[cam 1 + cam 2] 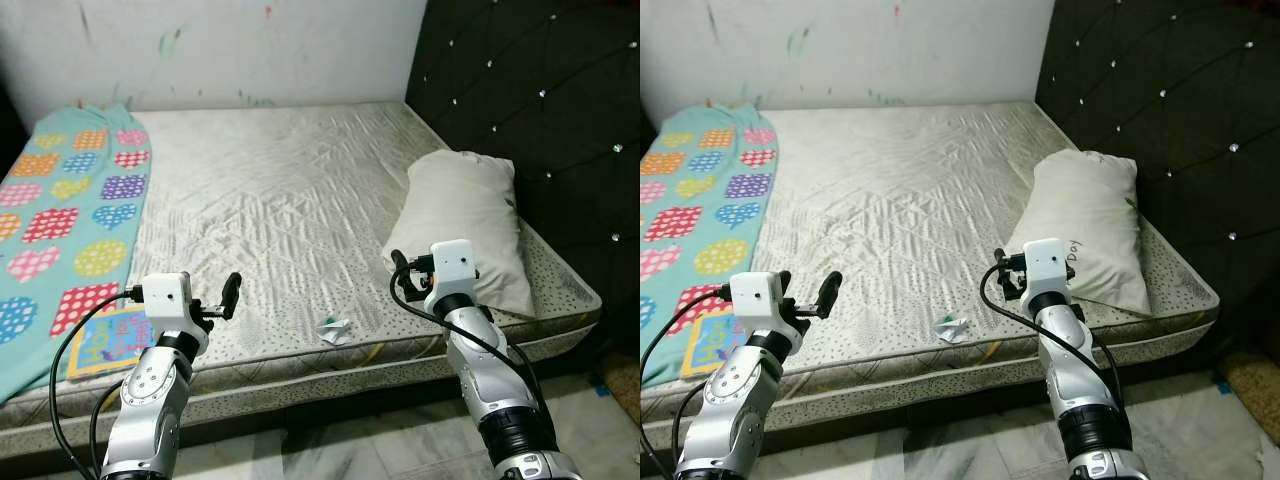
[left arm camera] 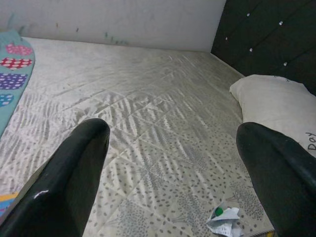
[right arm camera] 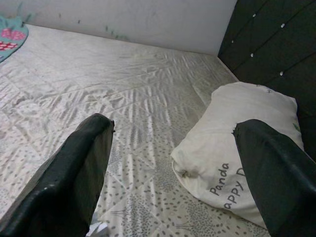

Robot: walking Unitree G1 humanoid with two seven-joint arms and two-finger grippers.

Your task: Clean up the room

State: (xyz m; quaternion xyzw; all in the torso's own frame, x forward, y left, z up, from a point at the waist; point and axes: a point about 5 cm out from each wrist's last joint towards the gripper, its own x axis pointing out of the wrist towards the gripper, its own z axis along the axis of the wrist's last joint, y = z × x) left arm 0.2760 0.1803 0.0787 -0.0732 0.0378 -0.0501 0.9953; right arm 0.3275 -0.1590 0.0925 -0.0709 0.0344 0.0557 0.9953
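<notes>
A small crumpled white wrapper with a green spot (image 1: 333,330) lies on the mattress (image 1: 270,200) near its front edge, between my two arms. My left gripper (image 1: 226,298) hovers over the front edge to the left of the wrapper, open and holding nothing. In the left wrist view its fingers (image 2: 79,168) stand wide apart, with the wrapper (image 2: 222,219) ahead near one of them. My right gripper (image 1: 405,268) is open and empty, just in front of the white pillow (image 1: 465,225). In the right wrist view the pillow (image 3: 237,163) reads "Panda".
A teal blanket with coloured hearts and squares (image 1: 70,220) covers the bed's left side, with a colourful picture sheet (image 1: 105,340) at its front corner. A black tufted headboard (image 1: 540,100) rises on the right. Pale marble floor (image 1: 350,450) lies below the bed.
</notes>
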